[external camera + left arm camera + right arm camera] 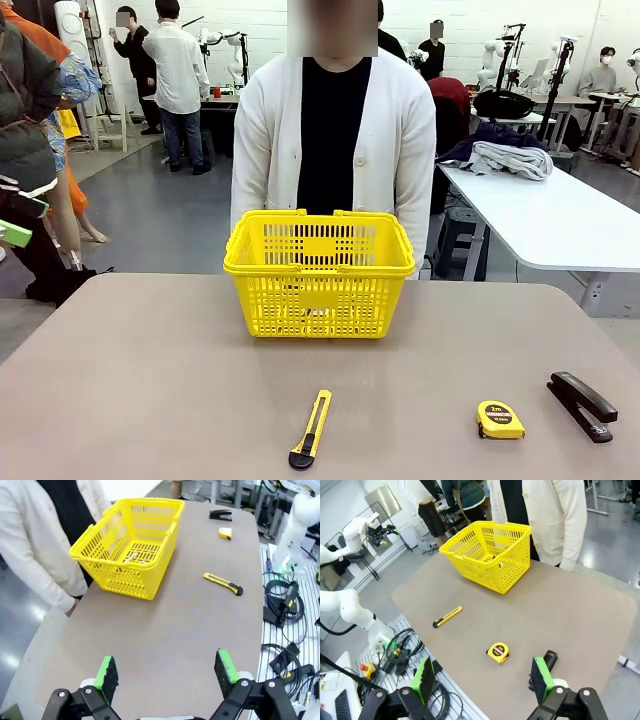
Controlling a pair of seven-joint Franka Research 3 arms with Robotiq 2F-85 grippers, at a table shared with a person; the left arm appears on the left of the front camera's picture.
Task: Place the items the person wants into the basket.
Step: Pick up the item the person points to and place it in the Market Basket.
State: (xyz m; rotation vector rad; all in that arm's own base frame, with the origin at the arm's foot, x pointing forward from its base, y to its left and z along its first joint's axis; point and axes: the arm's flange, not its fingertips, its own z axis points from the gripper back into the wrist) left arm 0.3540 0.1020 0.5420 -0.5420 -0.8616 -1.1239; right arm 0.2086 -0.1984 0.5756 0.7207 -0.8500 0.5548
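A yellow basket (pixel 318 300) stands centred at the far edge of the table (pixel 150 380), just in front of a person (pixel 330 130) in a white cardigan. A yellow-and-black utility knife (pixel 311 429) lies at the near edge, centre, with a tape measure (pixel 500 420) and black stapler (pixel 581 405) to its right. The left gripper (pixel 166 666) and right gripper (pixel 482 674) hover with fingers spread wide, holding nothing

One each: basket (pixel 318 312); knife (pixel 311 429); tape measure (pixel 500 419); stapler (pixel 581 404)
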